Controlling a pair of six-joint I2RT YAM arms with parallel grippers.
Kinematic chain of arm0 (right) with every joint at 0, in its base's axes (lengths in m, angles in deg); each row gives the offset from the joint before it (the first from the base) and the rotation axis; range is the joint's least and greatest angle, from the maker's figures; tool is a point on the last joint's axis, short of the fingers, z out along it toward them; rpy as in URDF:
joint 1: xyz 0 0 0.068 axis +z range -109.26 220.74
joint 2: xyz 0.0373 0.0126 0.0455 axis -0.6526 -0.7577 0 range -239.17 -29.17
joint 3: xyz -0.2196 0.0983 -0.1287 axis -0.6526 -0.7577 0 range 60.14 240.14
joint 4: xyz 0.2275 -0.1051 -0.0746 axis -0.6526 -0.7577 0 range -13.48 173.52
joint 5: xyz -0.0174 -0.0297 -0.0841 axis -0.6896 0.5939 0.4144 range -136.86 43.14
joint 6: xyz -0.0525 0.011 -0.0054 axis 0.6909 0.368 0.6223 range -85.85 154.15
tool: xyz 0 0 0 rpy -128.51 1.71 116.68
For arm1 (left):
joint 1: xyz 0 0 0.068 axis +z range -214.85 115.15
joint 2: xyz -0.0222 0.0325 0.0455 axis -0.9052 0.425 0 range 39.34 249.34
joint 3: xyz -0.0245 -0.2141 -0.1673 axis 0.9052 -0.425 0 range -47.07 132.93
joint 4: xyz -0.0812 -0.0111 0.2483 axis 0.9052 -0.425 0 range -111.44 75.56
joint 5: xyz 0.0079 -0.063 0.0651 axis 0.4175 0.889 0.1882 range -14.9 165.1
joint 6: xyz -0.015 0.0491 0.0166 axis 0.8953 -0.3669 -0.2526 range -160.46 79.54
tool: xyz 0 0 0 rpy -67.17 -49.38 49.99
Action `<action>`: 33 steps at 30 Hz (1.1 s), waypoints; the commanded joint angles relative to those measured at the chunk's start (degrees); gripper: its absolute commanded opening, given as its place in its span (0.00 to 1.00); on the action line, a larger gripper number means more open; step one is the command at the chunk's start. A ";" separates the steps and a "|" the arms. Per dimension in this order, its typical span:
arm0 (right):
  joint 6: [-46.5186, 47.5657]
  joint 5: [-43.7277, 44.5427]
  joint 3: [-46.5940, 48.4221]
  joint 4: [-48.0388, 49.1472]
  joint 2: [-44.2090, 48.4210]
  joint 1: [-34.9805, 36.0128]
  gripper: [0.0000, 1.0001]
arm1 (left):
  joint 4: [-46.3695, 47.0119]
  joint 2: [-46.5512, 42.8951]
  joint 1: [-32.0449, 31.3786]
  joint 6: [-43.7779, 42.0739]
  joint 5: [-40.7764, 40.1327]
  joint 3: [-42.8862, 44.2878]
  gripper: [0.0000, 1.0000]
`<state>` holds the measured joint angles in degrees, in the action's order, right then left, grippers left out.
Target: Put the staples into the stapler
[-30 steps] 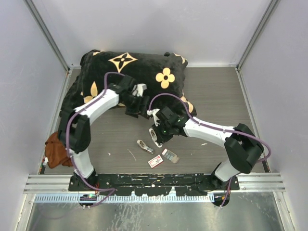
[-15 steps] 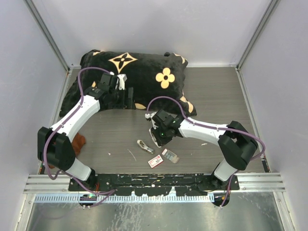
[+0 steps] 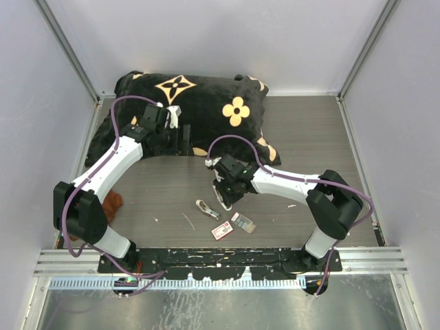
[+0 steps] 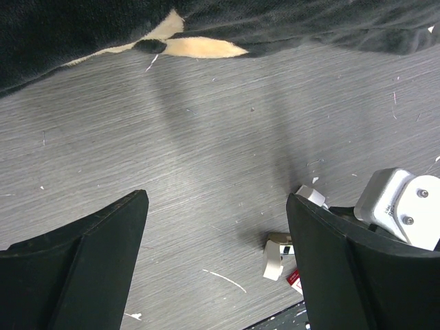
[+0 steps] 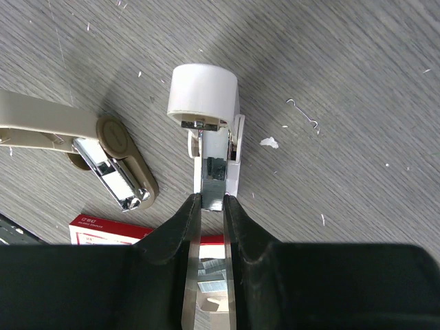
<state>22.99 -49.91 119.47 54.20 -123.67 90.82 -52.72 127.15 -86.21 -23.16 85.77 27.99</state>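
The left gripper [image 4: 214, 223] hangs over the table [image 3: 309, 137] at the near edge of the black pillow [image 3: 206, 103], its jaws wide with nothing between them. The right gripper [image 5: 210, 201], just nearer than the pillow's edge, has its jaws narrow, pinching a strip of staples at the metal rail of the white stapler [image 5: 203, 93]. The other staples [image 3: 243, 222] lie on the table farther from the pillow, just beside their red-and-white box [image 3: 222, 231].

Black plush pillow [image 3: 199, 103] bears cream-orange flower and diamond motifs; the grey wood-grain tabletop [image 3: 309, 144] is flecked white; the small cardboard staple box [image 5: 110, 225] is red and white; white plastic stapler [image 5: 204, 96] shows silvery metal; the slim beige stapler [image 5: 69, 127] has chrome
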 commanded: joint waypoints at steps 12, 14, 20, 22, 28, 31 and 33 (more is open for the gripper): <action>-0.20 0.26 3.23 -0.12 -1.36 0.19 0.21 | 2.86 -1.94 0.10 -0.42 0.31 0.34 0.84; -0.19 0.24 3.33 -0.15 -1.54 0.19 0.21 | 2.86 -1.86 0.13 -0.41 0.30 0.33 0.84; -0.28 0.23 3.33 -0.26 -2.16 0.19 0.21 | 2.77 -1.76 0.07 -0.42 0.48 0.40 0.84; -0.36 0.24 3.34 -0.35 -2.26 0.19 0.21 | 2.77 -1.80 0.09 -0.42 0.48 0.43 0.84; -0.36 0.41 3.33 -0.56 -2.70 0.17 0.21 | 2.69 -1.85 0.13 -0.43 0.57 0.43 0.84; -0.27 0.41 3.34 -0.58 -2.88 0.19 0.22 | 2.69 -1.78 0.11 -0.50 0.57 0.42 0.84; -0.31 0.41 3.42 -0.64 -2.95 0.19 0.23 | 2.66 -1.78 0.15 -0.51 0.53 0.43 0.84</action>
<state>23.02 -49.89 120.80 53.61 -125.97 90.82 -52.39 127.15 -86.21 -23.16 85.82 27.99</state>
